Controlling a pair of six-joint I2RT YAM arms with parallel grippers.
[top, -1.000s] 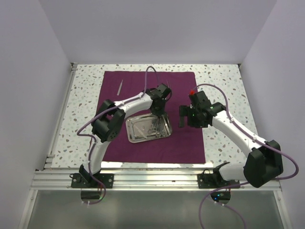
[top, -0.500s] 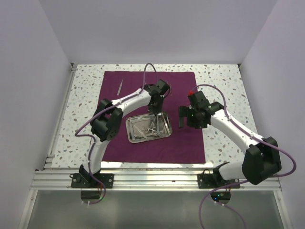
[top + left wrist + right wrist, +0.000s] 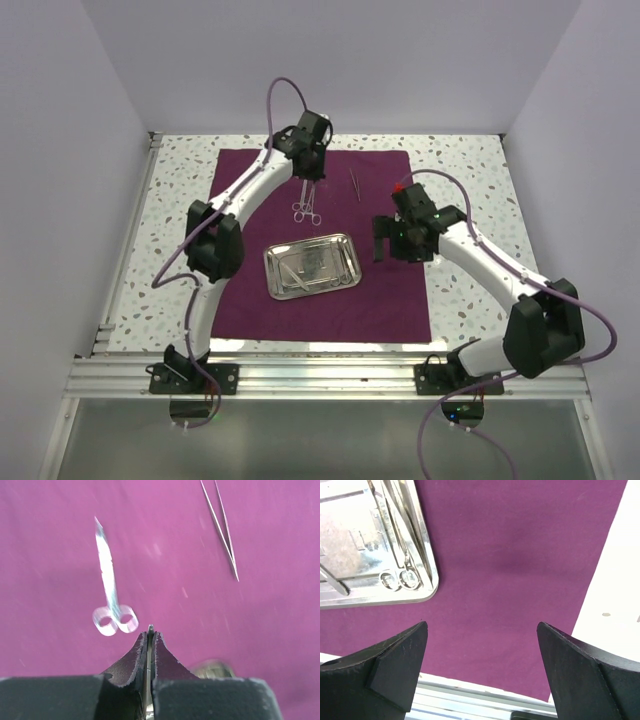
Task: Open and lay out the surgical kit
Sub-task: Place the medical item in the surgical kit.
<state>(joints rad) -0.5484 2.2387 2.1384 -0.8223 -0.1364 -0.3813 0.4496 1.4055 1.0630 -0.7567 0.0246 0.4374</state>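
The dark purple cloth [image 3: 390, 290] lies spread flat. The steel tray [image 3: 268, 270] sits at its middle with several thin instruments [image 3: 300, 270] in it; its corner shows in the right wrist view [image 3: 380, 599]. My left gripper [image 3: 310, 178] is over the far part of the cloth, shut on a thin steel instrument [image 3: 150, 628]; ring handles [image 3: 307, 208] show just below it. Scissors [image 3: 107, 575] and tweezers [image 3: 220, 527] lie on the cloth ahead of it [image 3: 150, 636]. My right gripper [image 3: 380, 245] is open and empty above the cloth, right of the tray [image 3: 481, 625].
Speckled white tabletop [image 3: 470, 170] surrounds the cloth. White walls close in the left, back and right sides. An aluminium rail [image 3: 320, 375] runs along the near edge. The cloth's right edge and bare table [image 3: 615, 590] lie beside my right gripper.
My left gripper has risen from the tray and swung to the far part of the cloth with an instrument in it. The right arm has barely moved.
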